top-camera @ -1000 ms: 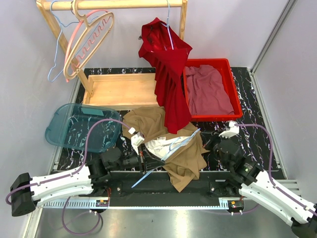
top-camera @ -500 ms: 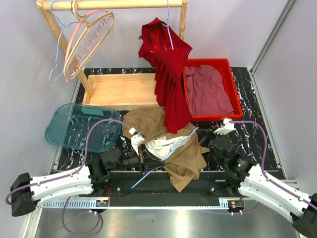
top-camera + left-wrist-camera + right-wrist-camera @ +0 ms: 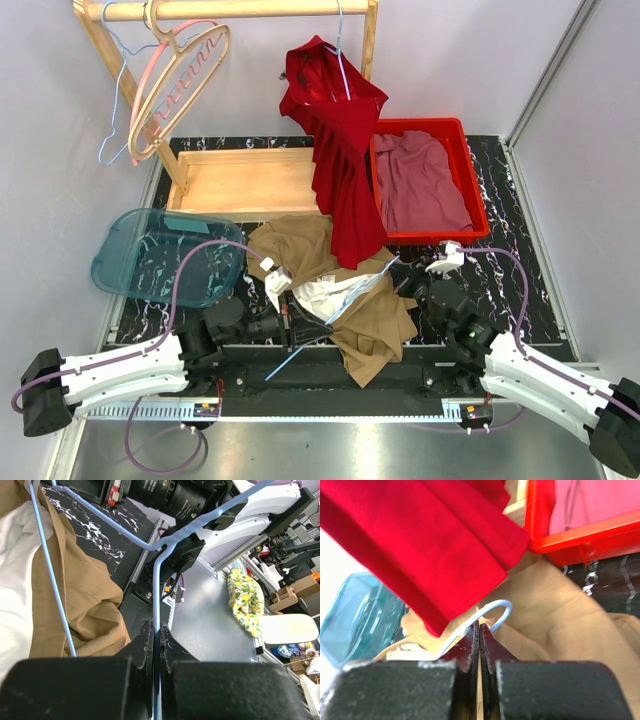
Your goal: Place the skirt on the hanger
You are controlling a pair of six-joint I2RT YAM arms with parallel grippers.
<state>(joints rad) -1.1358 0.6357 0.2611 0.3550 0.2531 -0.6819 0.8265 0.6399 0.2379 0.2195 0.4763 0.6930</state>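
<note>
Near the table's front edge the skirt is lying crumpled between the two arms, its white lining showing, and the hanger is held slantwise above it. The left claw is clamping one run of the wire, fingers pressed tight on it. The right claw is also pressed together, seemingly empty, close beside the end of the hanger, though the close view is too blurred to be sure. The skirt is not yet hanging on anything; the wire is only being held above the cloth. Such a thin wire is likely to twist or slip in this narrow grip once either arm is pulling, and the hanger would then be falling flat onto the skirt. The dress is hanging just above the right claw, so a lift there is risking a snag on its hem, dragging it off the rail
</note>
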